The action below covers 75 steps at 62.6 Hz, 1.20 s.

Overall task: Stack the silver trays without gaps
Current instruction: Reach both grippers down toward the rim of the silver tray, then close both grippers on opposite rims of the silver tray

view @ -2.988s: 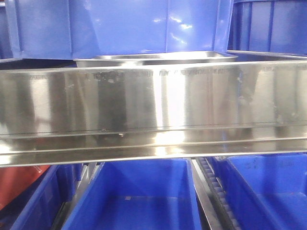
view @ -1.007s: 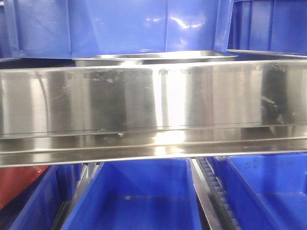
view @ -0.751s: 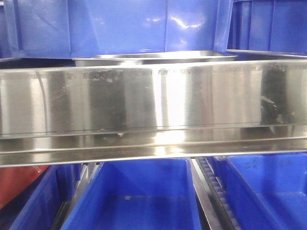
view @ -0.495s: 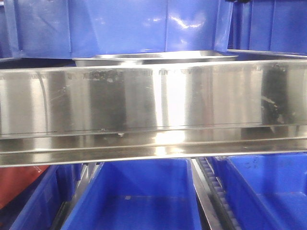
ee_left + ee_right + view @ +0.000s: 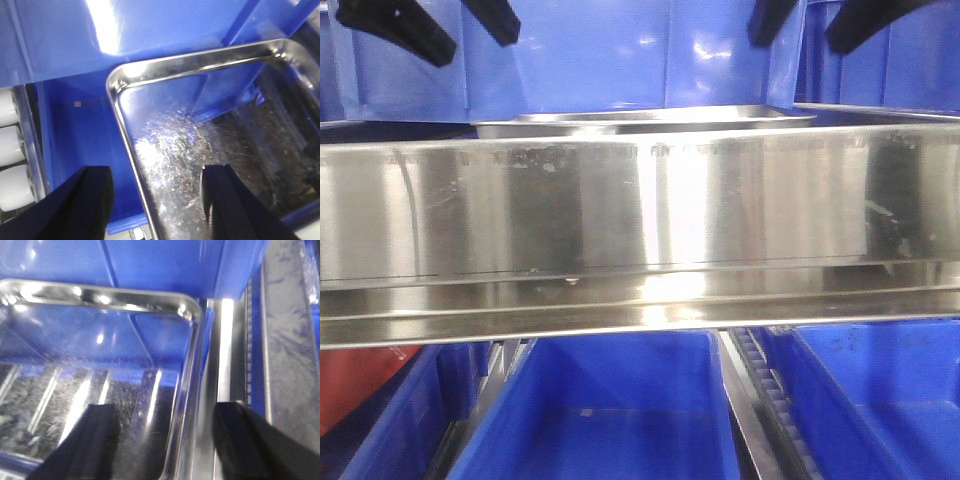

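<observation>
Exterior front-facing view: both arms reach in from the top edge of the frame. The left pincer [image 5: 472, 40] sits at upper left and the right pincer [image 5: 796, 44] at upper right, each with its black fingers spread wide and hanging apart from the silver tray [image 5: 640, 118] below. The tray lies level behind the brushed shelf front band [image 5: 640, 210], in front of a blue bin [image 5: 580, 60]. More blue bins [image 5: 600, 420] fill the lower frame. The left wrist view looks down with the fingers straddling the tray's left rim near a rounded corner, white rollers [image 5: 10, 150] at far left. The right wrist view shows the fingers straddling the right rim.
</observation>
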Tool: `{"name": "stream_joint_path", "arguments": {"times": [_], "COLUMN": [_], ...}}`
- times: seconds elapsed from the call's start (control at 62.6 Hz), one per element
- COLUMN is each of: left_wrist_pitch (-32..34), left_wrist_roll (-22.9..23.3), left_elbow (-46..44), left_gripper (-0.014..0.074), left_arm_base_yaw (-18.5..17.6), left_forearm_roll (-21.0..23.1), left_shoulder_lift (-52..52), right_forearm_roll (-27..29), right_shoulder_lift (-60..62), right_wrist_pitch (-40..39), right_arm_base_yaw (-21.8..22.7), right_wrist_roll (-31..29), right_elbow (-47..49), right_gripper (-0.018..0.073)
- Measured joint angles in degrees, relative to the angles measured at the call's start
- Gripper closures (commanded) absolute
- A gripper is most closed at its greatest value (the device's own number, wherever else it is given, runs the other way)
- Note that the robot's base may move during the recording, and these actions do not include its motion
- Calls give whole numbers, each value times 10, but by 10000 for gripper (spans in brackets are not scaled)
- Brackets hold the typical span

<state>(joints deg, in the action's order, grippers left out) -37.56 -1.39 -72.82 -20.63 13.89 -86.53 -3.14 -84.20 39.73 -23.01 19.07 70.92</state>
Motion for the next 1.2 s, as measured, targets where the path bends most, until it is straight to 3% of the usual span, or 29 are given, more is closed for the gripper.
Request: {"name": "stream_joint_path", "arguments": {"times": [0.751, 1.198], "left_wrist_pitch": [-10, -8], "left_wrist_roll": [1, 1], "left_elbow": [0, -16], "left_gripper": [288, 288], "left_arm_base_yaw": [0, 0], "left_forearm_roll": [32, 33], "left_shoulder_lift": [-69, -95], "right_forearm_roll": [-24, -24], "right_shoulder_lift": [-59, -76], "right_wrist_pitch": [-20, -32], "right_arm_base_yaw": [0, 26], "right_wrist_roll": [0, 0], "right_elbow": [0, 1], "right_gripper": [303, 303]}}
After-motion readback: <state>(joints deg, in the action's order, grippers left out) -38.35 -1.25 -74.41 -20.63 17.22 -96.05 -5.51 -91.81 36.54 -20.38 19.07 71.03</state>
